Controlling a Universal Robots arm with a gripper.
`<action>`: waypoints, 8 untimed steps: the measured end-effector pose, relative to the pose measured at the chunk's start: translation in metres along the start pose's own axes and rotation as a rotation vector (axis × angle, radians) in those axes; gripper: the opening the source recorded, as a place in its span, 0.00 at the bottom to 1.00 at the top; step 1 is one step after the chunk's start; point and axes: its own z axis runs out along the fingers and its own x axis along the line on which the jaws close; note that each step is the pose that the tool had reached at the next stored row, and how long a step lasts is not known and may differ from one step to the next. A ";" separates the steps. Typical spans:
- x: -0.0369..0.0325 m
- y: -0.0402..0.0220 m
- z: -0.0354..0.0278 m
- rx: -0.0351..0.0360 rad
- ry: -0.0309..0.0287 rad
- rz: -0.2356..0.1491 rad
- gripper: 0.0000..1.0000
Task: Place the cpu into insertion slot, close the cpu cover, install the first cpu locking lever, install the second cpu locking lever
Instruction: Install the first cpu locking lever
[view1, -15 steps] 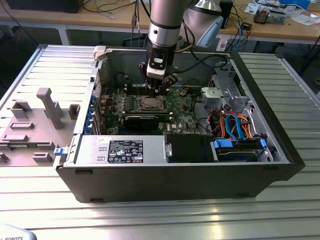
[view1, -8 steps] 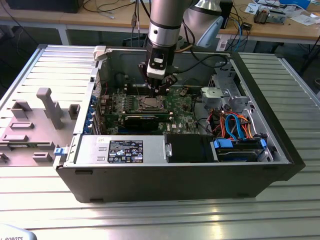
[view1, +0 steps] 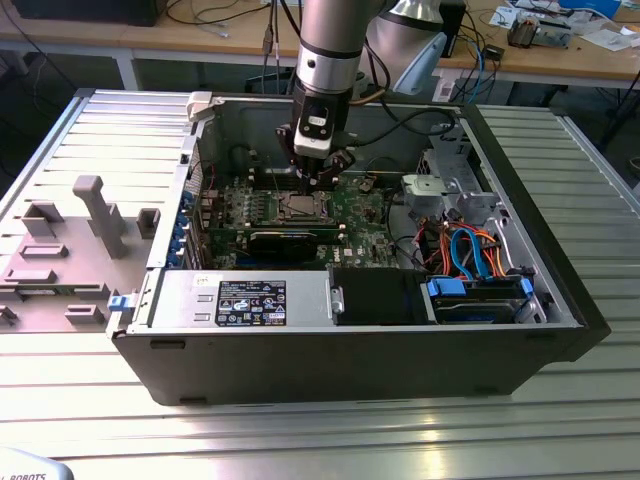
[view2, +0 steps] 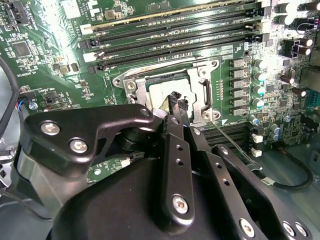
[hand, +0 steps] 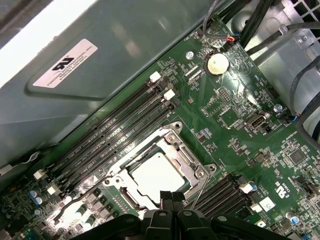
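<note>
The cpu (hand: 156, 172) lies flat in the insertion slot (view1: 300, 208) on the green board, its silvery top showing (view2: 162, 92). The cpu cover (hand: 186, 156) lies down around it as a silver frame (view2: 206, 95). My gripper (hand: 172, 198) hovers just over the socket's edge, fingertips together with nothing visible between them (view2: 177, 102). In the exterior view the gripper (view1: 318, 178) points down just behind the socket. One thin wire locking lever (view2: 235, 144) runs out from a socket corner. Another lever (hand: 75, 201) lies along the opposite side. Whether either is latched I cannot tell.
Long black memory slots (hand: 120, 127) flank the socket. A black card (view1: 290, 243) stands in front of it in the exterior view. Cables and a drive cage (view1: 470, 250) fill the case's right side. The grey case wall (hand: 100, 55) rises close behind the board.
</note>
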 end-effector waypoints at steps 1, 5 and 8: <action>0.0000 0.0000 0.0000 0.0000 -0.0001 -0.001 0.11; 0.0000 0.0000 0.0000 0.0005 -0.0019 -0.020 0.11; 0.0000 0.0000 0.0000 0.0006 -0.0021 -0.022 0.11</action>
